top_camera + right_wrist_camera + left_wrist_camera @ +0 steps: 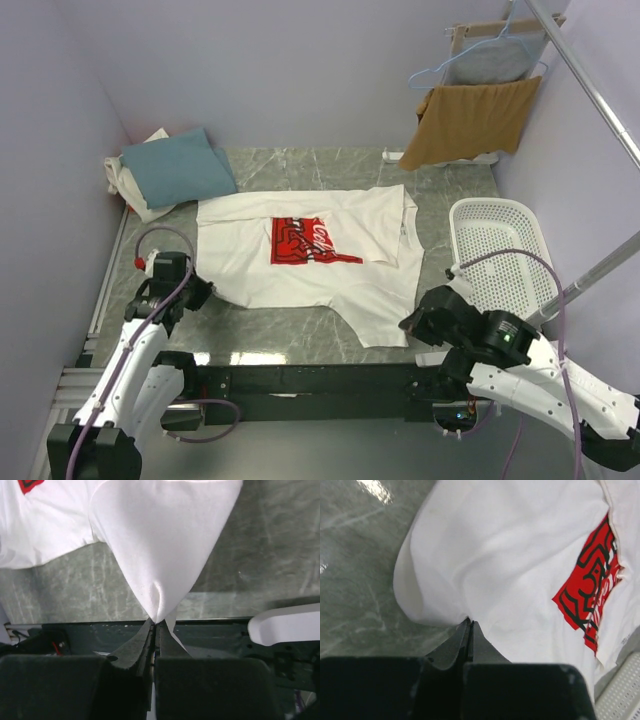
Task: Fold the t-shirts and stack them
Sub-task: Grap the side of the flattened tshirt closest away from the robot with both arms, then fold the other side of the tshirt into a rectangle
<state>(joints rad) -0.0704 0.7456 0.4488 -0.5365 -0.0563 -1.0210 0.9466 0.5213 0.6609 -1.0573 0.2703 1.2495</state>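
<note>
A white t-shirt with a red chest print lies spread flat on the marble table. My left gripper sits at the shirt's near left corner, shut on the hem; in the left wrist view the closed jaws meet right at the cloth's edge. My right gripper is shut on the near right corner, and the white t-shirt rises from it in a taut peak. A folded teal-blue t-shirt rests on an off-white one at the back left.
A white plastic basket stands at the right edge of the table. A tan cloth and a grey garment on a blue hanger hang at the back right. A metal pole slants along the right wall.
</note>
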